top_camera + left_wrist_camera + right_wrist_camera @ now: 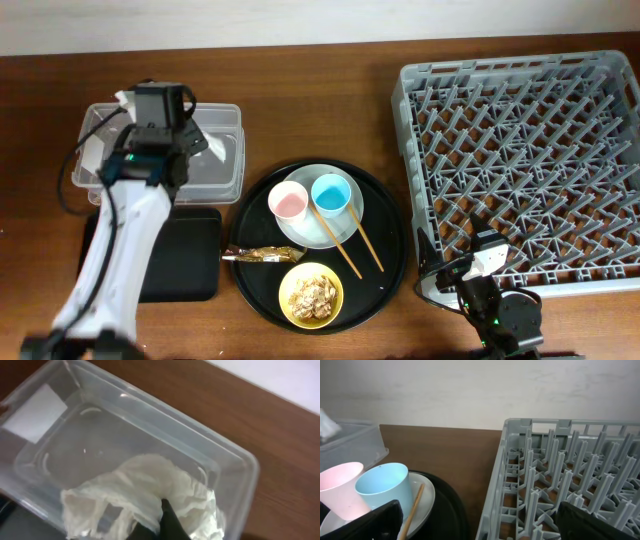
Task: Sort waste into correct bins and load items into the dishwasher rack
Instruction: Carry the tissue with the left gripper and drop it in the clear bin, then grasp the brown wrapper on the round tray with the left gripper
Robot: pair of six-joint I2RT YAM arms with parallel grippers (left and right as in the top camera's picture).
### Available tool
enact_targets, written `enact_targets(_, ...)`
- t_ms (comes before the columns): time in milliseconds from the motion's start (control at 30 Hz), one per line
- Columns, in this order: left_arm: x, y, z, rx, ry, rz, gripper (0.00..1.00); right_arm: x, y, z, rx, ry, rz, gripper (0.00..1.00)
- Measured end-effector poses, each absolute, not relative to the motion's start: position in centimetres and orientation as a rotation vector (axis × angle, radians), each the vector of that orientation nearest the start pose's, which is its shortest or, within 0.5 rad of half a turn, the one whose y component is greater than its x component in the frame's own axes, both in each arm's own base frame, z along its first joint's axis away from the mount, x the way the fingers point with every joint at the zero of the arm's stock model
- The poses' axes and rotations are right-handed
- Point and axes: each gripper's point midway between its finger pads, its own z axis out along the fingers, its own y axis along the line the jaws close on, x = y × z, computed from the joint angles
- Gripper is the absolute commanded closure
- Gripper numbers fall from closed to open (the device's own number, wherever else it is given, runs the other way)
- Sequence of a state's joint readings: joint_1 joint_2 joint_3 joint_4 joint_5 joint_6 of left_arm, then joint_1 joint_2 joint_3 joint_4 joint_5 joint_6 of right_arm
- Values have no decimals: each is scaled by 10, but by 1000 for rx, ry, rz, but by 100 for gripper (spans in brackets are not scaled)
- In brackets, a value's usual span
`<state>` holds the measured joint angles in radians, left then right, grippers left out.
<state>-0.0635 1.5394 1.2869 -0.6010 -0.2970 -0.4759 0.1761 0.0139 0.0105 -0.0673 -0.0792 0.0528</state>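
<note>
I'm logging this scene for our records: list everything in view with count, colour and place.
clear tub: one, clear, far left
crumpled paper: one, white, held over the tub
shallow tray: one, black, near left
round tray: one, black, middle
plate: one, grey-white, on the round tray
pink cup: one, pink, on the plate
light-blue cup: one, light blue, on the plate
chopsticks: two, wooden, across plate and round tray
wrapper: one, shiny brown, round tray's left edge
bowl: one, yellow, round tray's near side
food scraps: heap, beige, in the bowl
dishwasher rack: one, grey, right
table: one, brown
left gripper: one, black, shut on the paper
right gripper: one, black, open, at the rack's near edge
</note>
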Motion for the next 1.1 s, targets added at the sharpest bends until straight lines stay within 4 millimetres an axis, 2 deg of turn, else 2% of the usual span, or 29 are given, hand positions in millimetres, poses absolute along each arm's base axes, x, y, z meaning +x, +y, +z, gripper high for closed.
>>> enact_targets(33, 428, 26, 185, -601, 2314, 123, 24, 240, 56, 159, -162, 1639, 240, 1)
enact_targets(100, 437, 30, 168, -601, 2336, 142, 6, 240, 56, 159, -162, 1639, 240, 1)
enact_targets(167, 440, 34, 160, -604, 2345, 154, 3, 240, 56, 159, -162, 1639, 240, 1)
enact_targets(233, 442, 39, 160, -613, 2338, 158, 9, 240, 56, 159, -162, 1638, 240, 1)
enact_targets(267, 442, 41, 161, -615, 2336, 160, 20, 240, 56, 159, -162, 1638, 240, 1)
enact_targets(367, 431, 39, 158, -608, 2386, 152, 43, 240, 56, 159, -162, 1639, 240, 1)
enact_targets(400, 424, 35, 157, -597, 2419, 126, 53, 240, 56, 159, -162, 1639, 240, 1)
enact_targets(433, 415, 28, 157, -581, 2457, 89, 57, 240, 56, 159, -162, 1639, 240, 1)
enact_targets(500, 391, 7, 165, -537, 2537, -33, 57, 240, 56, 159, -162, 1638, 240, 1)
enact_targets(567, 353, -26, 178, -467, 2644, -214, 57, 240, 56, 159, -162, 1639, 240, 1)
enact_targets(600, 343, -35, 181, -447, 2669, -255, 57, 240, 56, 159, -162, 1639, 240, 1)
enact_targets(733, 288, -71, 178, -354, 2865, -362, 55, 240, 56, 159, -162, 1638, 240, 1)
enact_targets(867, 263, -94, 169, -254, 2966, -391, 51, 240, 56, 159, -162, 1638, 240, 1)
enact_targets(967, 242, -114, 151, -175, 3042, -387, 50, 240, 56, 159, -162, 1638, 240, 1)
enact_targets(1100, 230, -119, 130, -240, 3084, -325, 50, 240, 56, 159, -162, 1638, 240, 1)
